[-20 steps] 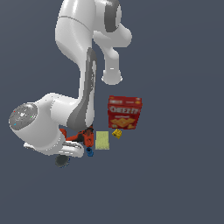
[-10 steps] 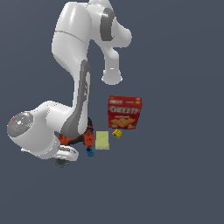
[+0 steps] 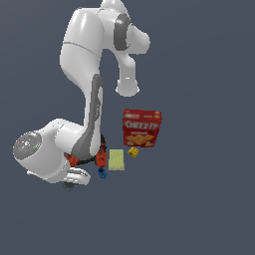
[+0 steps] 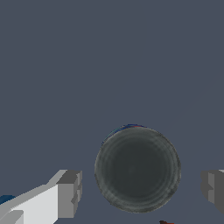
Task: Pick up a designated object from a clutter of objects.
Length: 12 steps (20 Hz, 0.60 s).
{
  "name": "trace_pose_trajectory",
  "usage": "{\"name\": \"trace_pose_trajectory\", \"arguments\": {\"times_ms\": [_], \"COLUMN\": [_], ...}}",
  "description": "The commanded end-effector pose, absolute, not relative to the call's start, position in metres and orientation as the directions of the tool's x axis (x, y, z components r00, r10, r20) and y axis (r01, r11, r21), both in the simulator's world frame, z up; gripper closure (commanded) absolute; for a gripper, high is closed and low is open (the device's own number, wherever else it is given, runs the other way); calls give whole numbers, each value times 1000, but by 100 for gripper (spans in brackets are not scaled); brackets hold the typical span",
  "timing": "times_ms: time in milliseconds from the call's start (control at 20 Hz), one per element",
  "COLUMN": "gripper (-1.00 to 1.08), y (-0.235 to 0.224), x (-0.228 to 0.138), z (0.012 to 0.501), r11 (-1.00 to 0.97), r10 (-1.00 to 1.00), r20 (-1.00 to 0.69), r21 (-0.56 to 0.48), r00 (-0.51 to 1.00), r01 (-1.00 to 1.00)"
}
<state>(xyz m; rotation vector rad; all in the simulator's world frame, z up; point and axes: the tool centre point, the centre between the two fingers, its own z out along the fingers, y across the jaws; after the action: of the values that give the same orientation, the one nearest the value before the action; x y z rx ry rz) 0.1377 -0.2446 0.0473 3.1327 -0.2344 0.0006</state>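
In the wrist view the designated object [image 4: 138, 168], a dark grey round flattish can with a bluish rim, lies on the grey floor between my two fingers. My gripper [image 4: 142, 191] is open, with one finger [image 4: 70, 194] on one side of the can and the other finger [image 4: 213, 186] on the opposite side, neither touching it. In the exterior view my hand [image 3: 74, 178] hangs low at the left end of the clutter and the can shows partly just below it. The orange-red and black drill [image 3: 101, 157] shows partly beside my hand.
A tiny blue piece [image 3: 102, 173] lies close to my hand. A pale yellow-green pad [image 3: 117, 159], a tiny yellow cube [image 3: 133, 152] and a red Cheez-It box [image 3: 142, 128] lie further toward the exterior view's right.
My wrist and hand have shifted slightly toward the exterior view's left and a little lower. The clutter has not moved.
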Motion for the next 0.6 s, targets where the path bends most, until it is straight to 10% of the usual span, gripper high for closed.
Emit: {"name": "trace_pose_trajectory", "arguments": {"times_ms": [0, 450, 500, 550], "gripper": [-92, -92, 108, 108], "y": [-244, -245, -245, -245], "x": [137, 138, 138, 138], "z": [32, 14, 14, 14], "r11": [-989, -989, -989, -989], "r10": [-149, -149, -149, -149], "r20": [-1, 0, 0, 0], "r21": [0, 0, 0, 0], "r00": [989, 989, 989, 989], "r01": [-149, -149, -149, -149]}}
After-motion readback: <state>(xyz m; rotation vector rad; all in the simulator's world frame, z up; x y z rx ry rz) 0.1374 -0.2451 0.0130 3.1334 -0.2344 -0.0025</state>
